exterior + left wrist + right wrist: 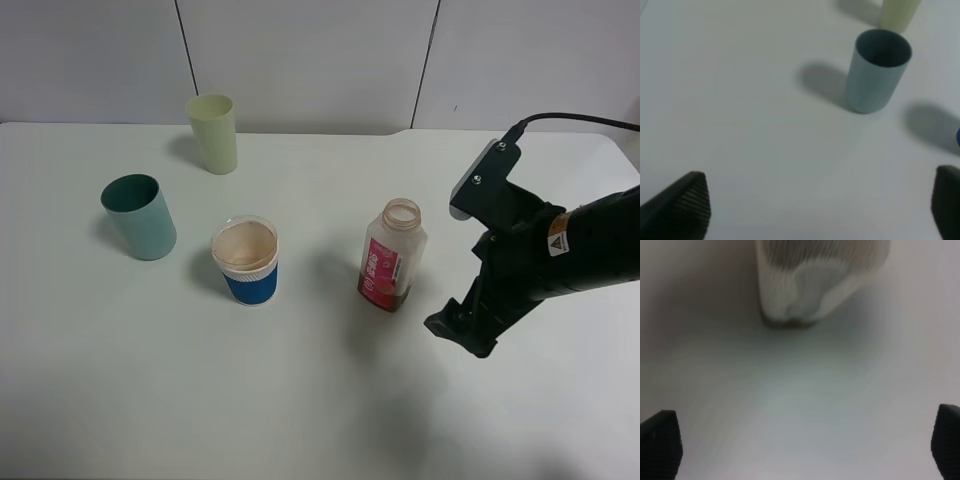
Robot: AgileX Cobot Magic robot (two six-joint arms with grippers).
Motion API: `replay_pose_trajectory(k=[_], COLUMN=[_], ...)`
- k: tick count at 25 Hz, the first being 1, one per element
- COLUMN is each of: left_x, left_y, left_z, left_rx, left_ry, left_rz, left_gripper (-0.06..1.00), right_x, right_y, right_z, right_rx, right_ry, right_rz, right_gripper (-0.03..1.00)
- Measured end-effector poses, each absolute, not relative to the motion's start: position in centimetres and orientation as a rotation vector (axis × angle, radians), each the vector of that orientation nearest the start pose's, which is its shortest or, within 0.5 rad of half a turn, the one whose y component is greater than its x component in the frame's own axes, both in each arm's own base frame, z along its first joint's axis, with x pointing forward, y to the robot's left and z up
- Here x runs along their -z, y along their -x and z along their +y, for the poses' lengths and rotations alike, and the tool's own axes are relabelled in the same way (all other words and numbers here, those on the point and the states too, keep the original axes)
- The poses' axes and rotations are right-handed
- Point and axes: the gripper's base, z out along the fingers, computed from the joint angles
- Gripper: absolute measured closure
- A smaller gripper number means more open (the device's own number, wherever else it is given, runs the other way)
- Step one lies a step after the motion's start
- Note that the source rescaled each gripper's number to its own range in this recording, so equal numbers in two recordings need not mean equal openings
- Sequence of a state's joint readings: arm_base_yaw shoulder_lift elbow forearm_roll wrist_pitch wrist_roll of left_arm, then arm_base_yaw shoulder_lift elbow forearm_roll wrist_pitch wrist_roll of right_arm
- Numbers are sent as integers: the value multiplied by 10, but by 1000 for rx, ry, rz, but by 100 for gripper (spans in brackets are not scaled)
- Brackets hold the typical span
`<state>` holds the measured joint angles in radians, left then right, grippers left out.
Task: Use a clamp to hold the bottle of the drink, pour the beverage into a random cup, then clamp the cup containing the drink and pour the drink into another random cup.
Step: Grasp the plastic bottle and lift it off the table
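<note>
Bottle (393, 255) stands upright just ahead of right pincer (463, 334), whose jaws gape.

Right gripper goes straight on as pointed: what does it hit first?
Most likely the bottle of the drink: it stands ahead of the open right gripper, only table between them. The gap's depth is unclear.

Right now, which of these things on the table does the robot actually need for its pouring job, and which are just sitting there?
Part of the job:
- bottle, with a little dark drink at its bottom
- blue-sleeved paper cup
- teal tumbler
- right pincer, open, beside the bottle

Probably just lying about:
- pale green tumbler at the back
</note>
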<state>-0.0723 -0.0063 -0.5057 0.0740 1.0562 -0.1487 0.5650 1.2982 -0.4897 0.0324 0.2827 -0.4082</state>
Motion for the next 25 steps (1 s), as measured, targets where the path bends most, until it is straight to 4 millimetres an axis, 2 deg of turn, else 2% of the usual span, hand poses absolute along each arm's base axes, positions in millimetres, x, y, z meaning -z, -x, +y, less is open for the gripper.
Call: replay_pose_trajectory(k=[8,10,25], left_x=[-279,-279,-279], left_y=[6,6,6], left_z=[6,6,6], left_rx=[51,51,51], left_ry=[81,81,81], left_rz=[2024,2024,2024], left_gripper=[28,28,28], right_x=[-144,-141,-151], right_y=[-153,-151,-163], right_z=[98,96,99], right_rx=[-75,-74,-89], right_ry=[1164,1161,1019], right_rz=[2284,2279,2143], right_gripper=[-3,-3,-3])
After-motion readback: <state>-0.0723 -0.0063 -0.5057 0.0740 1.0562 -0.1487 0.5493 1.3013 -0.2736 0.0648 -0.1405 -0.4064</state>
